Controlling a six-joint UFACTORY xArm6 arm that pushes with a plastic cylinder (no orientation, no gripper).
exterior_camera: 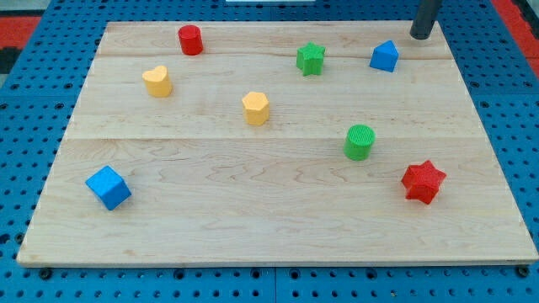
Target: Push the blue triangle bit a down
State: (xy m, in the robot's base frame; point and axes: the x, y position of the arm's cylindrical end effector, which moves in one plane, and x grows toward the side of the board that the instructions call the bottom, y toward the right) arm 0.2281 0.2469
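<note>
The blue triangle (pixel 384 56) sits near the worktop's (pixel 253 219) top right corner. The tip (pixel 420 36) stands just beside it, up and to the view's right, not touching. Pushed from that angle, the triangle would likely slide leftward toward the green star (pixel 311 59) or spin instead of going straight down. There are no fingers here: only a plain rod, holding nothing.
</note>
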